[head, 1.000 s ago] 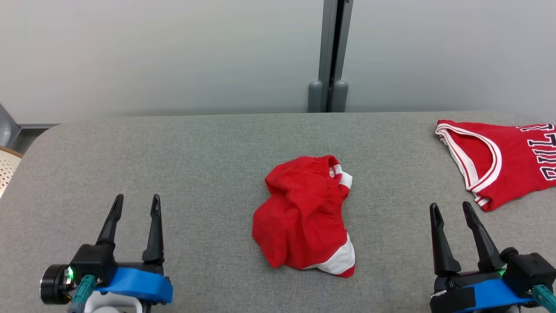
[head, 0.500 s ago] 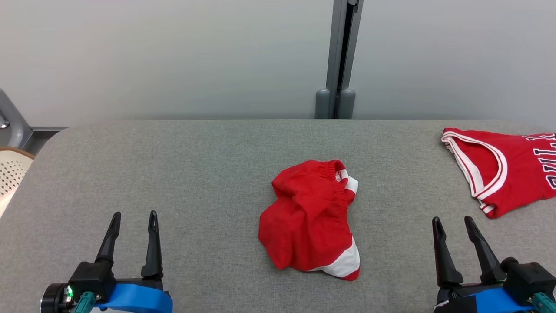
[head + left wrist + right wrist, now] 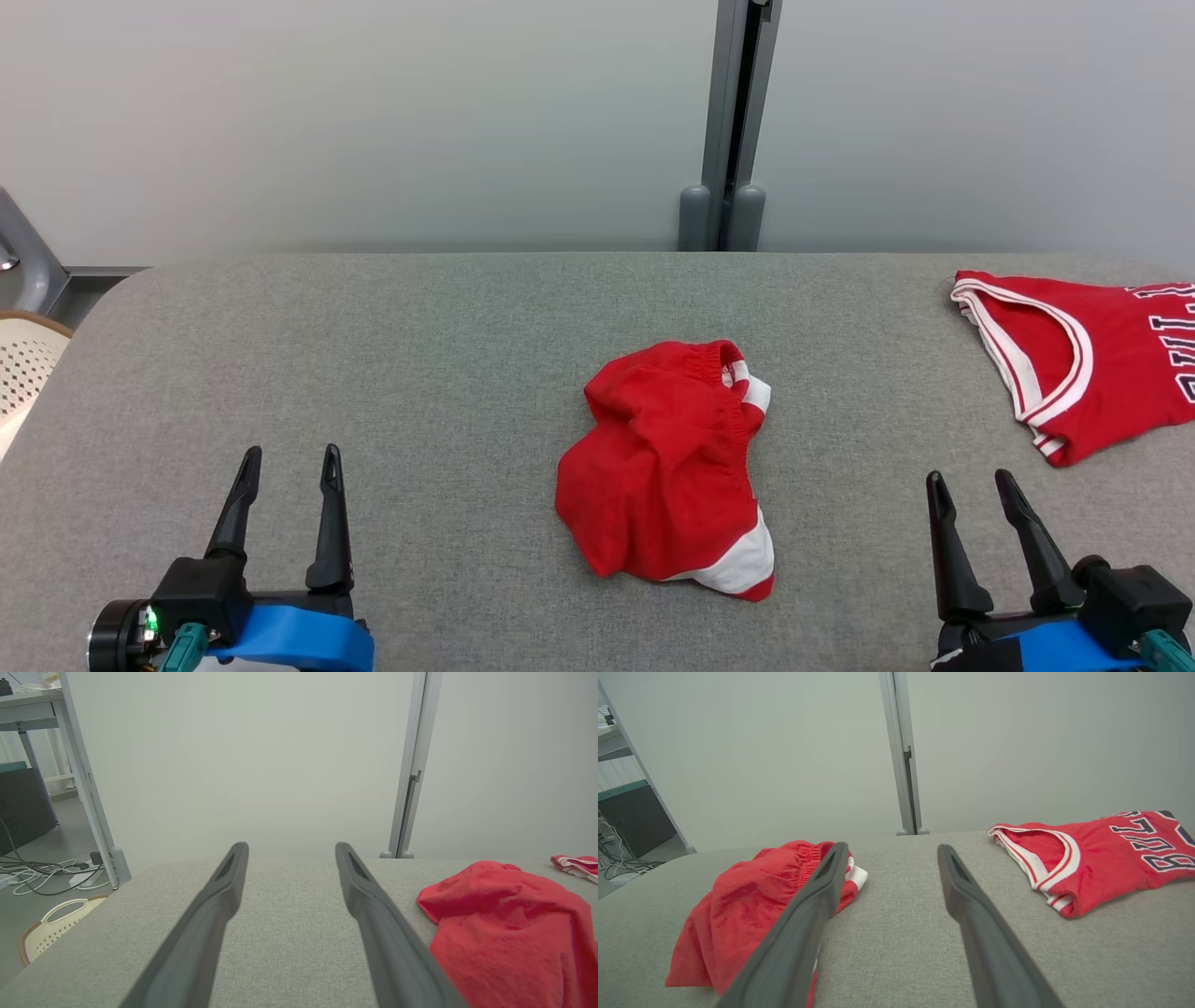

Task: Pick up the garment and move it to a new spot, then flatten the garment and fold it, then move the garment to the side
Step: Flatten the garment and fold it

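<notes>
Grey cloth covers the table in the head view, and its left corner is round. Behind it stands a plain pale wall with one grey post running up it. Two red clothes lie on the table. One is the shorts, a crumpled heap in the middle, red with white bits. The other is a jersey with white trim, flat at the far right, well apart from the shorts. Two grippers sit near the front edge. The left gripper is at the lower left and the right gripper is at the lower right. Each has two dark fingers, spread apart, with bare table between them. Neither touches the shorts. One pale basket peeks in past the table's left end.

In the left wrist view, the two fingers point along the table toward the wall. The shorts lie off to their right. Down on the floor at the left are the basket and some cables, with one desk above.

In the right wrist view, the two fingers are spread wide. The shorts lie by the left finger. The jersey lies off to the right, with dark letters on it.
</notes>
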`<state>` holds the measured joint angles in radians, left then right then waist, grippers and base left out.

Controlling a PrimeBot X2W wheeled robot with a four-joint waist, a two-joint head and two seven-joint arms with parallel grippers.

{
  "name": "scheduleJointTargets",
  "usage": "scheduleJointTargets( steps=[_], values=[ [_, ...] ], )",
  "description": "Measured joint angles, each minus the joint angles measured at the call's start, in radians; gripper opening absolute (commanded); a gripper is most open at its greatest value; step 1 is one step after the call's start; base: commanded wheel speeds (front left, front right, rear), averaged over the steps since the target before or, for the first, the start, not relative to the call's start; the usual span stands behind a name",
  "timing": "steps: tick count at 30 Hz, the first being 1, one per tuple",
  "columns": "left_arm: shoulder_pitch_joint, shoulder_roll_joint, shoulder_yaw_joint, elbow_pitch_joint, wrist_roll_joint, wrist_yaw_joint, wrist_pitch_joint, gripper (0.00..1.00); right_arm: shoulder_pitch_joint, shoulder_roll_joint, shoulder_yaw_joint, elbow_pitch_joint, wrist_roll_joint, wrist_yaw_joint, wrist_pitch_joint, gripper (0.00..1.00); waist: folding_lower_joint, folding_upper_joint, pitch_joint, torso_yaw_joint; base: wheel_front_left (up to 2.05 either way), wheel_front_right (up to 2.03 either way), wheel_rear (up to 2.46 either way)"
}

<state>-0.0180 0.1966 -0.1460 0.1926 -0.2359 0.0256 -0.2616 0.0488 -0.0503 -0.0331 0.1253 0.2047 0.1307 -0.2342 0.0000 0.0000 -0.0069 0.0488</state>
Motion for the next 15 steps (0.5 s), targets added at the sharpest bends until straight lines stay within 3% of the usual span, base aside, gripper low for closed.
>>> scheduleJointTargets(
  steps=[15],
  values=[
    [0.001,-0.009,0.008,-0.001,0.01,-0.001,0.0,1.0,0.0,0.0,0.0,0.007,0.0,0.0,0.004,1.0,0.0,0.0,0.006,-0.001,0.0,0.0,0.0]
  ],
)
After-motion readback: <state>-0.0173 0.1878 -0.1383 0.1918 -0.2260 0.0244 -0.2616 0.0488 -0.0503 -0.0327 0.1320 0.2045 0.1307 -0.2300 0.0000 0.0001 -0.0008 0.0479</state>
